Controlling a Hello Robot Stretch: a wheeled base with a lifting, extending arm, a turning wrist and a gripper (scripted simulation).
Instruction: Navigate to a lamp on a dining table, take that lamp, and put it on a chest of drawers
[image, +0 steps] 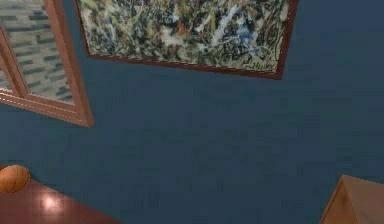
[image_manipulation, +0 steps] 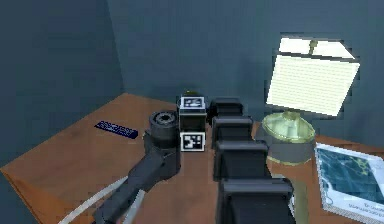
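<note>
A lamp (image_manipulation: 300, 100) with a pale square shade and a rounded yellow-green base stands on a brown wooden table (image_manipulation: 60, 165), at the arm side view's right. The dark arm runs up the middle of that view to two white marked squares (image_manipulation: 192, 122). Left of them is the gripper's dark body, and its fingers (image_manipulation: 135, 190) slant down toward the bottom edge over the tabletop. The gripper (image_manipulation: 115, 203) lies well to the left of the lamp. Its far end is hard to make out, so I cannot tell whether it holds anything.
A flat dark blue object (image_manipulation: 117, 129) lies on the table's left part, and a magazine (image_manipulation: 350, 178) at its right. Blue walls stand behind. Ahead hang a framed painting (image: 190, 30) and a window frame (image: 40, 60); an orange round thing (image: 12, 178) and a wooden corner (image: 355, 202) sit low.
</note>
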